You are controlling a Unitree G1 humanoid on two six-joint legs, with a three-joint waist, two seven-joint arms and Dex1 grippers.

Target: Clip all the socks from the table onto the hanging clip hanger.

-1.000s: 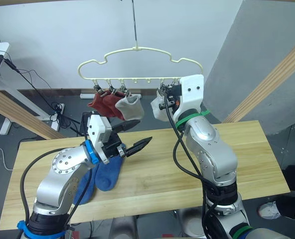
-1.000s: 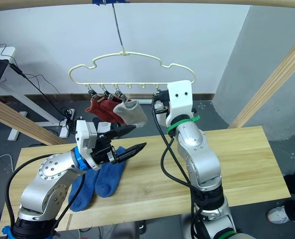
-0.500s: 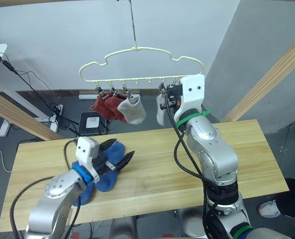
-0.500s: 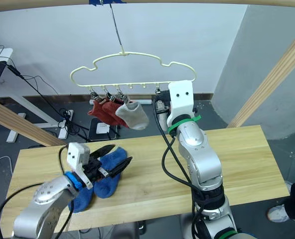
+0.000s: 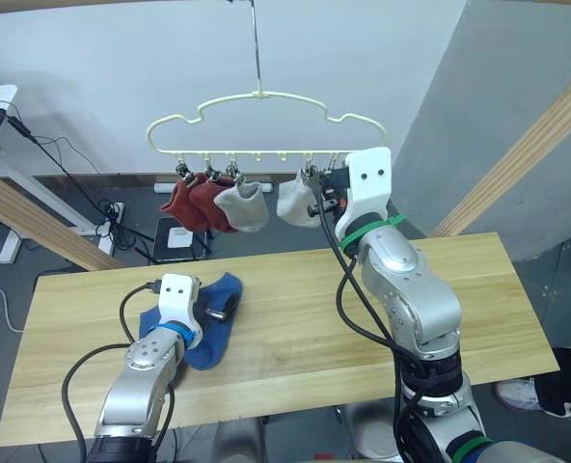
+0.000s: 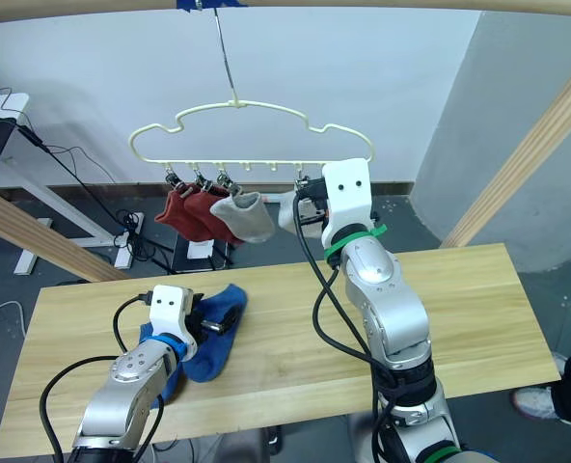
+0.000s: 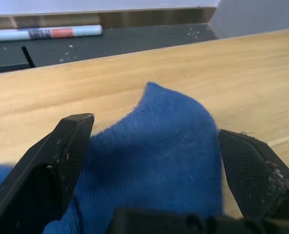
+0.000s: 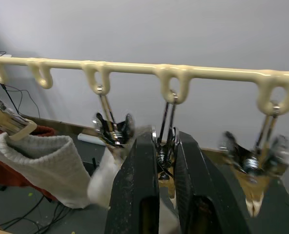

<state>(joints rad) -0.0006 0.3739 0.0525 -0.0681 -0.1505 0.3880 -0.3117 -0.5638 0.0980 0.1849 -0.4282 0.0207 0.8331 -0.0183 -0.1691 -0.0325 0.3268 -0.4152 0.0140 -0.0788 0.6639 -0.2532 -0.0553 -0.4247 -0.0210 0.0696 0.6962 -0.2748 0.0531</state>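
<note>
A: While the R gripper [image 8: 165,168] is up at the clip hanger [image 5: 266,96], what's logged?

B: Item 1: hanger, hung from a thin hook over the desk's [image 5: 478,318] far edge. On its clips: 2 dark red socks [image 5: 191,201], 1 light grey sock [image 5: 242,205], 2nd light grey sock [image 5: 297,203] just beside the R jaws. Those jaws narrow, pinched on a metal clip [image 8: 167,141].

A: And on the desk?

B: Item 2: blue socks [image 5: 203,318], 2 pcs, lying together on the L side. L gripper [image 7: 154,161] low over the top one, jaws wide, straddling its cuff end, not closed on it.

A: Step?

B: Est. 4 of 6 hung; pickup of blue no. 1 in hand. Next prob.: L jaws close on one layer only, lift to a free clip; R to squeeze that clip open.
</note>
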